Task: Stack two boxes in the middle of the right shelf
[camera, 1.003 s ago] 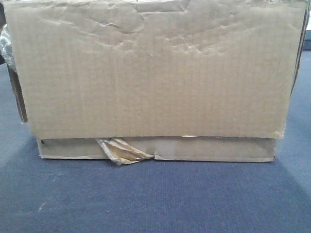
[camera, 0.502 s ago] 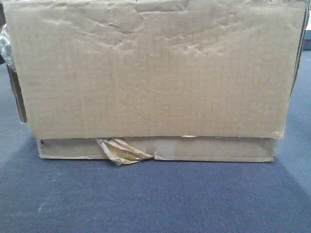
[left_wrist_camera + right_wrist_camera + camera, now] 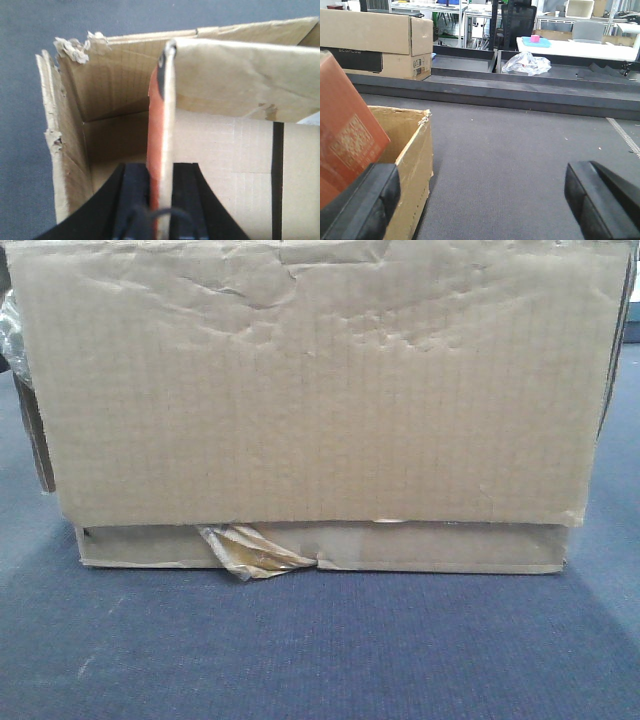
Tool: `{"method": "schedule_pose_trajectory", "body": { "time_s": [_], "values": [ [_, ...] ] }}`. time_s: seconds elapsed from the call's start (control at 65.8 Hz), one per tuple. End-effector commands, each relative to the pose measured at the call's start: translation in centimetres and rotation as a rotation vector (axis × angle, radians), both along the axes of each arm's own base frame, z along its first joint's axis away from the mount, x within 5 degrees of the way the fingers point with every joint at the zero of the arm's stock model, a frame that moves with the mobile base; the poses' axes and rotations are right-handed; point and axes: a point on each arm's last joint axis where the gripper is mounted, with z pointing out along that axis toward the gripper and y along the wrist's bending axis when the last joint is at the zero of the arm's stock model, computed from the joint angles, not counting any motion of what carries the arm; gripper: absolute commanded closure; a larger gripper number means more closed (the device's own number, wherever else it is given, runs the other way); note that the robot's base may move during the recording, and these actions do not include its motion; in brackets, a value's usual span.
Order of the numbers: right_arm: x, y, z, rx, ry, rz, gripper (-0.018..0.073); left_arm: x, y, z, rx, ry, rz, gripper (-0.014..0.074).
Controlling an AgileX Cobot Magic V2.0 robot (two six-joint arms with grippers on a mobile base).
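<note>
Cardboard on blue carpet (image 3: 320, 650): an open box (image 3: 320, 390) stands with its front flap hanging down. The left gripper (image 3: 160, 200) pinches the orange box's edge (image 3: 168, 125), while the right gripper (image 3: 480, 200) gapes empty alongside. The grasp step seems half done. The right must grip before lifting, and shelving is visible in the background.

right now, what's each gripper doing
left gripper: shut on the orange box's edge
right gripper: open, holding nothing
</note>
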Motion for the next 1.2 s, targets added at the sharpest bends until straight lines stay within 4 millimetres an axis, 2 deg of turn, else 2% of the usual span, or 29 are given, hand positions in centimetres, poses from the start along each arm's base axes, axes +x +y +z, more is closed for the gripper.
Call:
{"method": "schedule_pose_trajectory", "body": {
  "time_s": [0.0,0.091,0.167,0.319,0.365,0.456,0.593,0.699,0.851,1.033,1.185],
  "values": [
    [0.0,0.0,0.4,-0.006,-0.021,0.000,-0.0009,-0.2,-0.3,0.6,-0.035,-0.022,-0.003,0.0708],
    [0.0,0.0,0.5,-0.006,-0.026,0.000,-0.0009,-0.2,-0.3,0.5,-0.034,-0.020,-0.003,0.0680],
    [0.0,0.0,0.5,-0.006,-0.027,0.001,-0.0009,-0.2,-0.3,0.5,-0.034,-0.020,-0.003,0.0583],
    [0.0,0.0,0.5,-0.005,-0.033,0.001,-0.0009,-0.2,-0.3,0.5,-0.034,-0.020,-0.003,0.0255],
    [0.0,0.0,0.5,-0.005,-0.033,0.001,-0.0009,-0.3,-0.3,0.8,-0.037,-0.027,-0.003,0.0113],
    [0.0,0.0,0.5,-0.005,-0.033,0.001,-0.0009,-0.5,-0.2,1.6,-0.044,-0.042,-0.002,-0.0022],
    [-0.3,0.1,1.2,0.015,-0.020,0.010,-0.0009,-2.3,0.7,4.9,-0.061,-0.105,-0.005,0.0000],
    [-0.8,0.1,2.5,0.034,-0.030,0.020,-0.0009,-4.1,2.0,7.6,-0.017,-0.169,0.009,0.0008],
    [-0.9,0.2,4.7,0.029,-0.010,0.030,-0.0009,-6.2,4.1,9.8,0.051,-0.232,0.002,0.0008],
    [0.7,0.5,7.2,0.014,0.107,0.049,-0.0009,-7.8,6.2,10.0,0.054,-0.223,0.029,0.0008],
    [2.8,1.8,8.7,-0.004,0.224,0.122,-0.0009,-8.1,7.2,8.2,0.095,-0.158,0.053,0.0008]
  ]
}}
